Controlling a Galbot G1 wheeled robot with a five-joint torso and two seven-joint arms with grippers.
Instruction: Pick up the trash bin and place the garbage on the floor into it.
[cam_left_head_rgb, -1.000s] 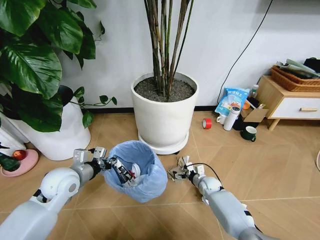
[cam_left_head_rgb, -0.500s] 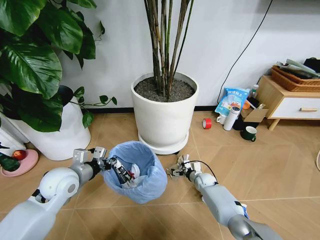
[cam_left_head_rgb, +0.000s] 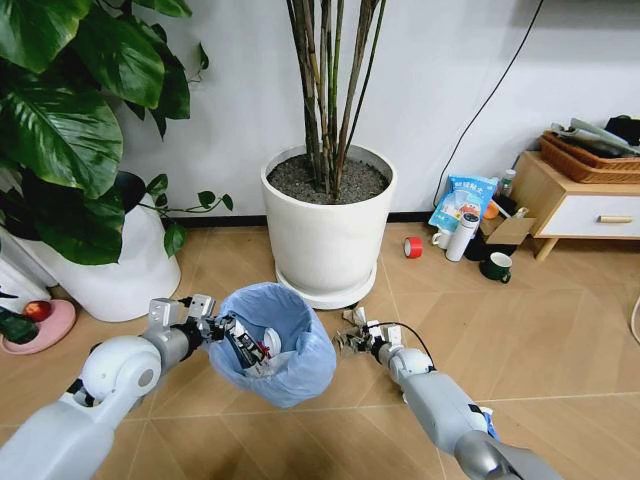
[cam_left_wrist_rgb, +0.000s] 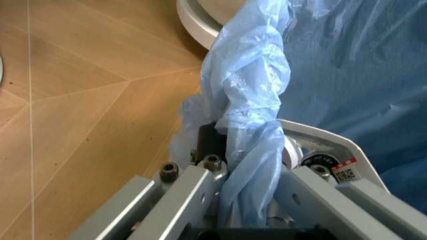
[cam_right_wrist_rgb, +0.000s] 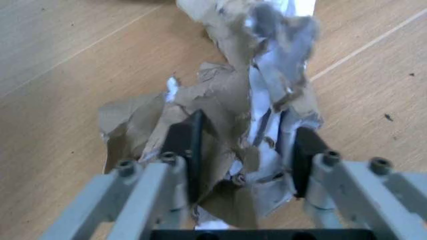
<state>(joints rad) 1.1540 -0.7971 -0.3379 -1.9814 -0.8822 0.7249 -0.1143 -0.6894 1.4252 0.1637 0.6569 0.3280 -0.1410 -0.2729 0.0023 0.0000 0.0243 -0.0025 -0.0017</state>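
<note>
Now | left hand grips trash bin | right hand pinches garbage

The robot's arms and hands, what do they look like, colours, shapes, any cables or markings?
Both arms are smooth, rounded light-grey shells with ball-like joints. The left hand has silver metal finger bars with dark screw heads and a black core. The right hand has grey metal fingers tipped with black pads, and a thin black cable loops over its wrist.
</note>
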